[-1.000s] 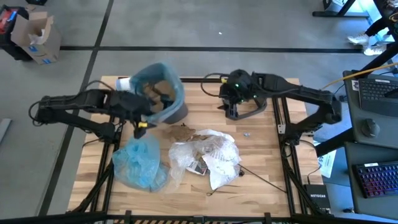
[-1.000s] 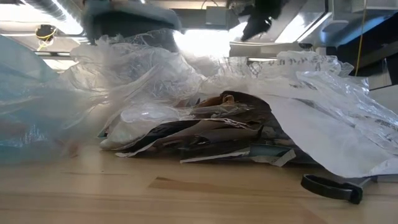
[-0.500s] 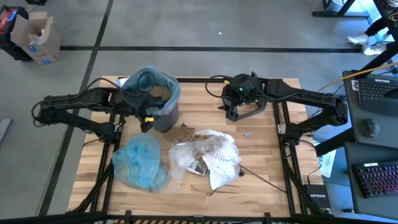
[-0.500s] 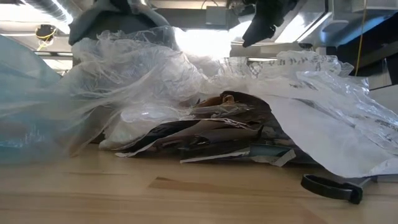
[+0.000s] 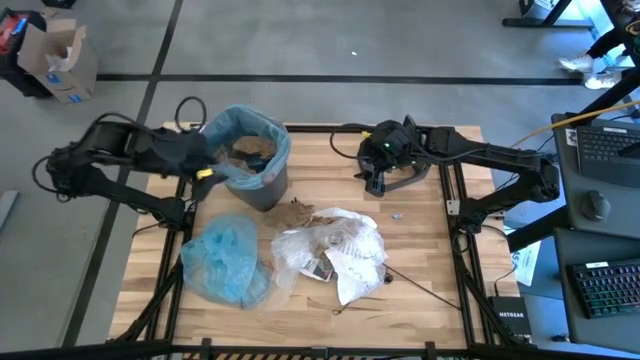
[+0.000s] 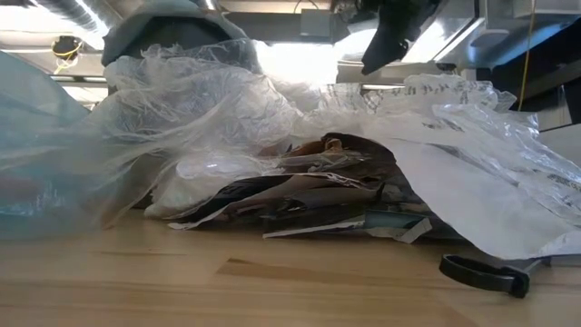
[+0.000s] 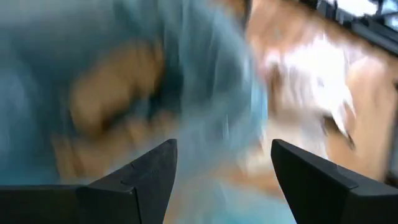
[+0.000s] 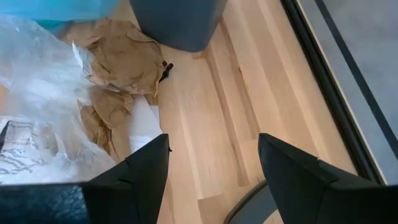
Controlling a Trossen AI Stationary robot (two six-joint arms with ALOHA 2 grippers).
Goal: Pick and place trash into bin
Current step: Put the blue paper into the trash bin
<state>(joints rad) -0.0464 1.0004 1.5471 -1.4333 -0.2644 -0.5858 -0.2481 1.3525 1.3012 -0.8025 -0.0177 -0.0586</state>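
The bin [image 5: 252, 158] was stood upright at the table's back, likely to catch trash. The trash [image 5: 328, 250] was piled in the middle. The left gripper [image 5: 205, 160] was held apart beside the bin, empty. The right gripper [image 5: 378, 172] was held apart too.

Even indoor light, soft shadows; low view backlit with glare; left wrist view motion-blurred
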